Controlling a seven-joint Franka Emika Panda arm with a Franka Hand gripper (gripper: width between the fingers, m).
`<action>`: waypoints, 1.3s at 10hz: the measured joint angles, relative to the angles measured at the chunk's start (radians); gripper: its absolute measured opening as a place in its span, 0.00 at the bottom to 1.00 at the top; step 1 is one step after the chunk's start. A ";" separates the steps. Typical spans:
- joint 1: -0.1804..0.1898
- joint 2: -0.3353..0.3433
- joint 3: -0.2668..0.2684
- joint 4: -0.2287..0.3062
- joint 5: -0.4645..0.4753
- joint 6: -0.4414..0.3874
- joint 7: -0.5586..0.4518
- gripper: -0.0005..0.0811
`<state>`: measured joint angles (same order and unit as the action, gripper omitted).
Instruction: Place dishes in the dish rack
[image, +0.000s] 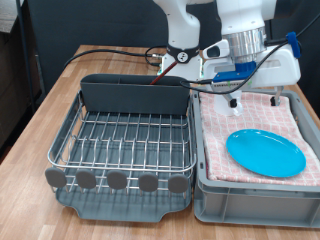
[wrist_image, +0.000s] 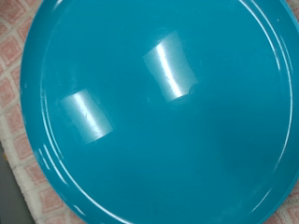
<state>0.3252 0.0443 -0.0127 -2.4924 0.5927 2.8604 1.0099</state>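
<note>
Exterior view: my gripper (image: 243, 100) hangs above pink cloth (image: 232, 118) in grey tub (image: 210, 195); plate (image: 266, 152) lies flat beyond it, toward view's bottom-right (finger state: open). Dish rack (image: 122, 150) holds no dishes.

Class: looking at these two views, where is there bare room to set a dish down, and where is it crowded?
The dish rack's wire grid lies bare between the utensil box and the round tabs. The tub is crowded: the plate covers part of its cloth, with the tool above.
</note>
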 joint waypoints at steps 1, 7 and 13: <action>0.000 0.023 0.009 -0.001 0.052 0.026 -0.049 0.99; -0.004 0.112 0.037 -0.004 0.165 0.100 -0.118 0.99; -0.029 0.157 0.075 0.006 0.331 0.130 -0.286 0.99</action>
<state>0.2965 0.2011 0.0622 -2.4869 0.9236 2.9905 0.7240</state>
